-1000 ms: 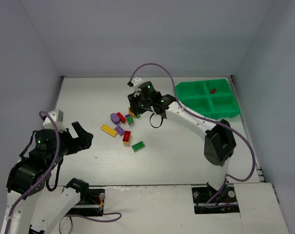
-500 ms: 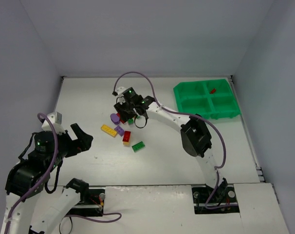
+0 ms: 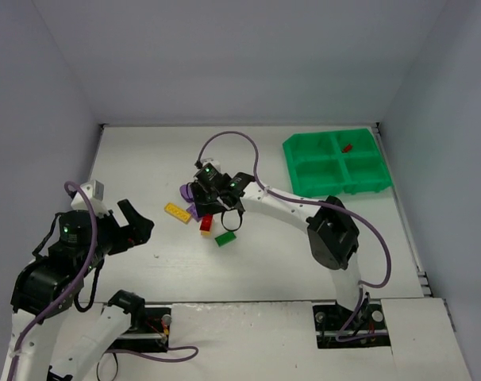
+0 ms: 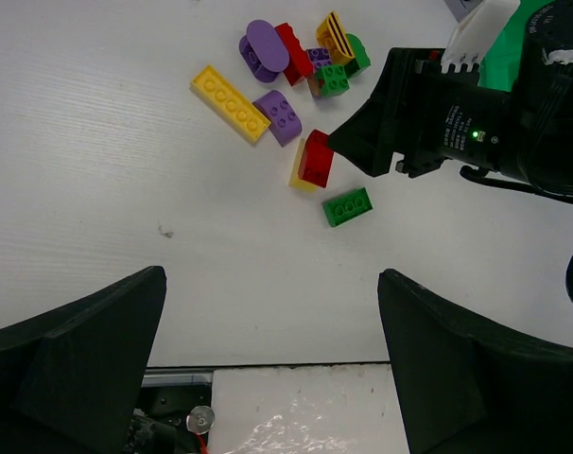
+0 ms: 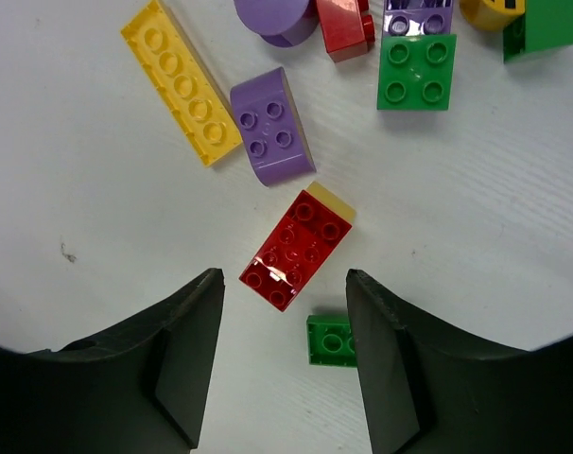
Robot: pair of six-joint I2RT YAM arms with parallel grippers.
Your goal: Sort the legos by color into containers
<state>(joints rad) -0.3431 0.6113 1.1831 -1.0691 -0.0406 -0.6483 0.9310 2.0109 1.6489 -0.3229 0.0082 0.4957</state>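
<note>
The legos lie in a loose pile mid-table. A red brick (image 5: pixel 296 250) sits on a yellow one (image 5: pixel 332 200), with a green brick (image 5: pixel 330 341) below it, a purple brick (image 5: pixel 270 139), and a long yellow brick (image 5: pixel 181 83). My right gripper (image 5: pixel 285 355) is open, hovering over the pile with the red brick just ahead of its fingers (image 3: pixel 213 208). The green tray (image 3: pixel 336 163) stands at the back right with one red brick (image 3: pixel 347 148) in its far right compartment. My left gripper (image 4: pixel 272 355) is open and empty at the near left (image 3: pixel 133 222).
More bricks lie at the pile's far side: a purple round piece (image 5: pixel 277 17), a red brick (image 5: pixel 346 24), a green square (image 5: pixel 416 71). The right arm's purple cable (image 3: pixel 240 147) loops above the pile. Grey walls bound the table.
My right gripper has moved from the far side of the pile toward the near left, and now sits over the red and green bricks. The left arm has not moved.
</note>
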